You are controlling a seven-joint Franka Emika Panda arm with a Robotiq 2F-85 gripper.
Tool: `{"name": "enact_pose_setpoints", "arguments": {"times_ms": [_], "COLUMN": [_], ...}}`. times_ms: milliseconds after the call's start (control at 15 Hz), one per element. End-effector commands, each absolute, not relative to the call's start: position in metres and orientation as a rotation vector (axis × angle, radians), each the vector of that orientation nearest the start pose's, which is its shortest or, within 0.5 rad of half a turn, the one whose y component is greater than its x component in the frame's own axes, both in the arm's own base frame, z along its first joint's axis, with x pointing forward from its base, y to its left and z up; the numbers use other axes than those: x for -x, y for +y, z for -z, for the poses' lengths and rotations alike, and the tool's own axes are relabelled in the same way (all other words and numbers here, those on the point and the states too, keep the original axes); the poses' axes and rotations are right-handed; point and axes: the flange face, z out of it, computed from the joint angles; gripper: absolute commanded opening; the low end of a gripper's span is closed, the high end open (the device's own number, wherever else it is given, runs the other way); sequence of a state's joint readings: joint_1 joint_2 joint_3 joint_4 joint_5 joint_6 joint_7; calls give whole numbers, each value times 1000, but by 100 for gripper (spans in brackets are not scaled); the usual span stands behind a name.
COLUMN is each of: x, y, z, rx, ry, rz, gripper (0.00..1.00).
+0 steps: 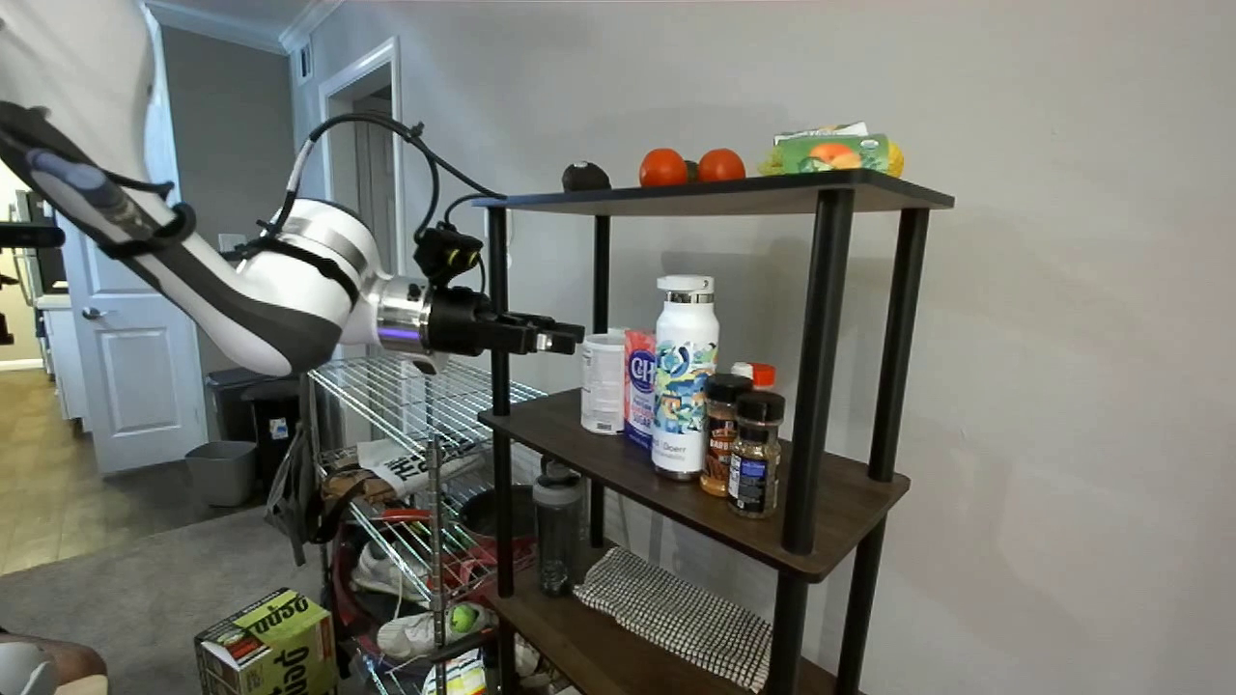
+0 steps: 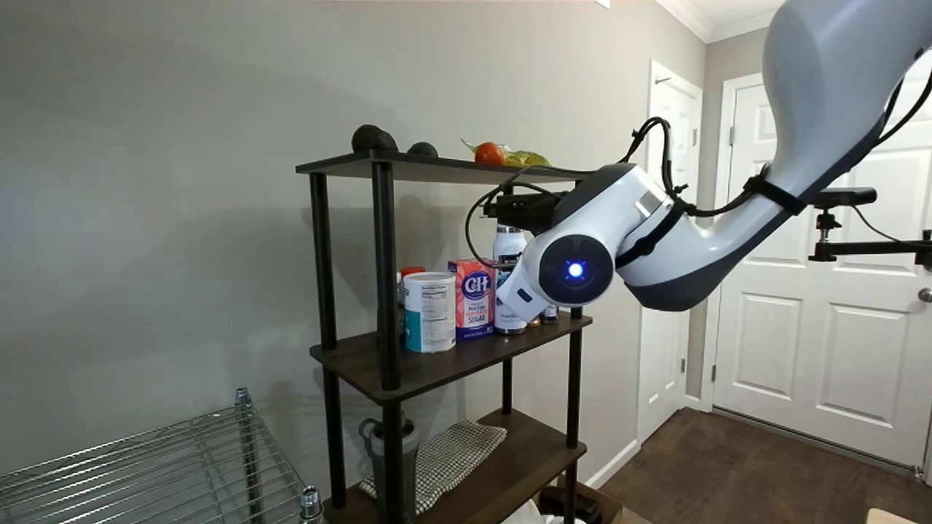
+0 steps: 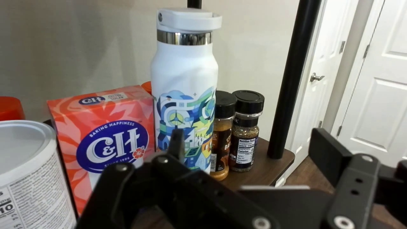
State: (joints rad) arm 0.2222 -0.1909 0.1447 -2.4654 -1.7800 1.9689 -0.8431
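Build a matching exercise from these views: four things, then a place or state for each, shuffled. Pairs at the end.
Things
1. tool
2. white bottle
3. tomatoes
4. checked cloth

Places or states
A. lying on a lower shelf
B. on the top shelf
C. open, holding nothing
D. upright beside the sugar box

Pairs: 1-C, 2-D, 3-B, 4-A
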Motion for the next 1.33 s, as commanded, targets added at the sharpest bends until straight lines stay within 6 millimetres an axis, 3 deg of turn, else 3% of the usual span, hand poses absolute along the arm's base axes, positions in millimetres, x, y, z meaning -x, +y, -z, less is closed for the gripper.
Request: {"name": "enact_pose_setpoints", "arguments": {"times_ms": [0,600,933,1267], "x": [-479,-517,-542,-553], "y": [103,85,65,56], "z": [-400,-379,-373,-370], "rx": [-617,-467,-473,-499], "ry": [1596,1463,1396,1362], "rz": [542,502,578,611], "gripper": [100,100,100,100]}}
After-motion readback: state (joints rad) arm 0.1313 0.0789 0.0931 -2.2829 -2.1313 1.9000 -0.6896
